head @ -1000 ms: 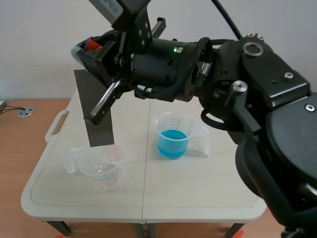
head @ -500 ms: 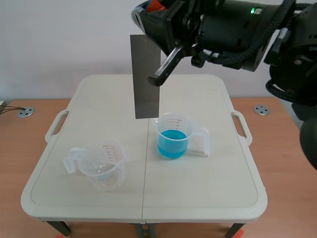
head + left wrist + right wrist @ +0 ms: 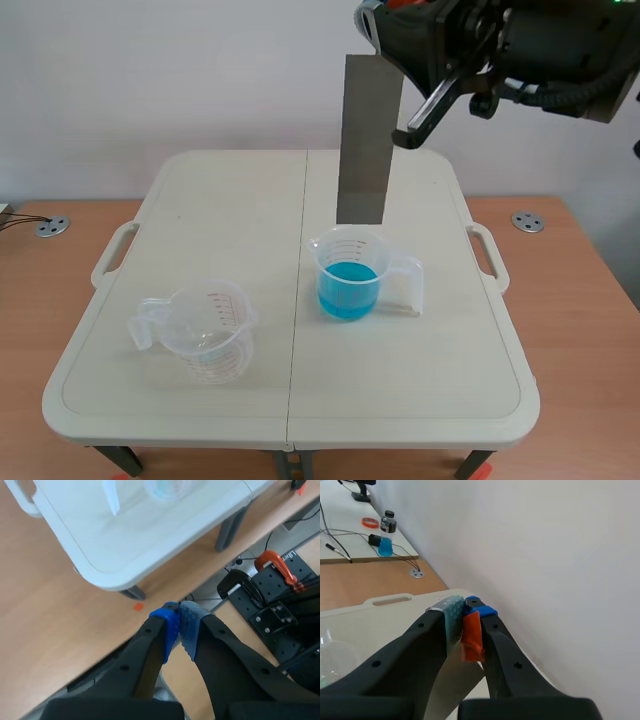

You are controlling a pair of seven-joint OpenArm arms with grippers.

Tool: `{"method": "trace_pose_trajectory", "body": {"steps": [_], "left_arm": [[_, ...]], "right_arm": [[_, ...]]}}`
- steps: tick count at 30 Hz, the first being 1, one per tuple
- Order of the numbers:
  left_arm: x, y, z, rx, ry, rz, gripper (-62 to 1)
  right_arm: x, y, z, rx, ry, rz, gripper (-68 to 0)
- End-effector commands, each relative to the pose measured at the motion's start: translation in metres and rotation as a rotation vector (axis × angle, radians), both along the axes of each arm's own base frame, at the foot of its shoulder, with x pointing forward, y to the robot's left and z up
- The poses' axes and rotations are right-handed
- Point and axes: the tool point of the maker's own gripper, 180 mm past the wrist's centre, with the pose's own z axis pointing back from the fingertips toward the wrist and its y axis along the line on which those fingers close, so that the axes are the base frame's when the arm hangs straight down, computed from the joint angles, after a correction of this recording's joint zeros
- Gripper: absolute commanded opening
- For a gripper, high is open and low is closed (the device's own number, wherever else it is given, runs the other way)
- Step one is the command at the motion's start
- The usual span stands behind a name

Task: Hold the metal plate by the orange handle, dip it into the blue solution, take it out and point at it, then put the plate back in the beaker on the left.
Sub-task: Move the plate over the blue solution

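My right gripper [image 3: 386, 18] is high at the scene's upper right, shut on the orange handle [image 3: 471, 638] of the metal plate [image 3: 363, 140]. The dark grey plate hangs upright, and its lower edge sits just above the far rim of the beaker of blue solution [image 3: 349, 276]. An empty clear beaker [image 3: 202, 331] stands on the left half of the table. In the right wrist view the handle is pressed between the pads of that gripper [image 3: 464, 611]. My left gripper [image 3: 178, 626] is shut on nothing, low beside the table's near corner, and does not appear in the scene view.
The cream folding table [image 3: 190, 200] has side handles and a centre seam. The left wrist view takes in the wooden desk top, a table leg [image 3: 228, 528] and black clamps [image 3: 272, 565] on a base plate. A white wall stands behind the table.
My right arm has carried the plate up and to the right, from over the empty left beaker to above the blue beaker. Both beakers stayed put.
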Motion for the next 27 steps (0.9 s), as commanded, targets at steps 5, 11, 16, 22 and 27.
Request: {"method": "trace_pose_trajectory", "body": {"steps": [5,11,16,22,27], "left_arm": [[0.055,-0.009,0.034,-0.052,-0.23,-0.019,-59.4],[0.105,-0.026,0.062,-0.063,-0.4,-0.078,-59.4],[0.137,-0.055,0.07,-0.058,-0.452,-0.145,-59.4],[0.168,-0.094,0.07,-0.117,-0.475,-0.217,-59.4],[0.191,-0.116,0.055,-0.147,-0.452,-0.257,-59.4]], "right_arm": [[0.002,-0.004,0.01,0.015,-0.023,-0.011,-66.2],[0.003,-0.005,0.009,0.009,-0.018,-0.016,-66.2],[0.007,-0.009,0.009,0.014,-0.016,-0.032,-66.2],[0.016,-0.013,0.005,0.015,0.001,-0.045,-66.2],[0.023,-0.015,0.0,0.021,0.017,-0.043,-66.2]]}}
